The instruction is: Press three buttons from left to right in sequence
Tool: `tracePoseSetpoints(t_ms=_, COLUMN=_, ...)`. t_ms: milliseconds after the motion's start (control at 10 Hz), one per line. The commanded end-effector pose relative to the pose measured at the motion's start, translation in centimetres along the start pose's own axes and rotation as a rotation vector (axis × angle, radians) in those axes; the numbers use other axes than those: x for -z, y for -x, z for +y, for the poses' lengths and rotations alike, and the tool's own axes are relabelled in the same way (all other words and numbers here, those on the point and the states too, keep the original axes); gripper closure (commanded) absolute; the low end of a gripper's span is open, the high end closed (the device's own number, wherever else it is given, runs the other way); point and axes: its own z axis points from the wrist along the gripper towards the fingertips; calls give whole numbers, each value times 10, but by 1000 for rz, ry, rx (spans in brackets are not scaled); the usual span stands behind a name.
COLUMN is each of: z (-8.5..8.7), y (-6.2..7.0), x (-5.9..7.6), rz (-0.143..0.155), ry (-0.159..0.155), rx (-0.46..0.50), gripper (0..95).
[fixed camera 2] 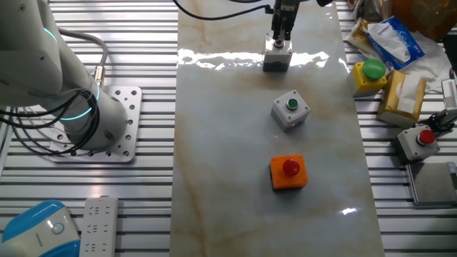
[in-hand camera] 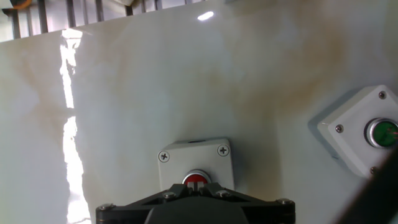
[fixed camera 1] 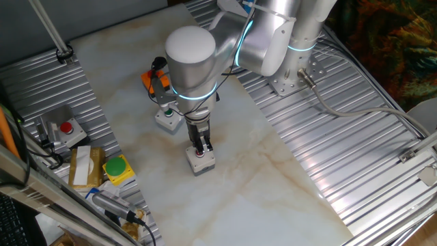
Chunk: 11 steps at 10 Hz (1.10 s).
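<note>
So the pincer (fixed camera 1: 200, 148) is sitting right on top of the small grey square box with the red button (fixed camera 1: 200, 160), tips down at the button cap. The fingers are together; the hand view only shows the dark housing at the bottom edge with the red cap peeking out just above it.

The three boxes sit in a loose line on the pale marbled surface (fixed camera 1: 273, 184): the orange square box with a red button (fixed camera 2: 288, 172), then the grey square box with a green button (fixed camera 2: 290, 109), then the grey red-button one at the far end under the arm. They're well apart from each other.

Handling-wise, these look like stiff plastic switch housings, screwed shut at the corners, nothing fragile. They're probably light though, and that polished surface looks slick, so I'd guess a sideways shove would make a box skate. No need to grab anything. Best contact is dead centre on the round cap, pushing straight down so the box stays put and doesn't tip.
</note>
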Motion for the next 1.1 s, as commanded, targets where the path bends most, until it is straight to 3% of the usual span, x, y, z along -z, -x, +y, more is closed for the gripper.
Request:
tracePoseSetpoints(t_ms=100, z=0, y=0, x=0, rz=-1, ry=1, rx=0, gripper=950)
tracePoseSetpoints(t_ms=1100, z=1, y=0, x=-4, rz=-13, ry=-16, rx=-6, gripper=950)
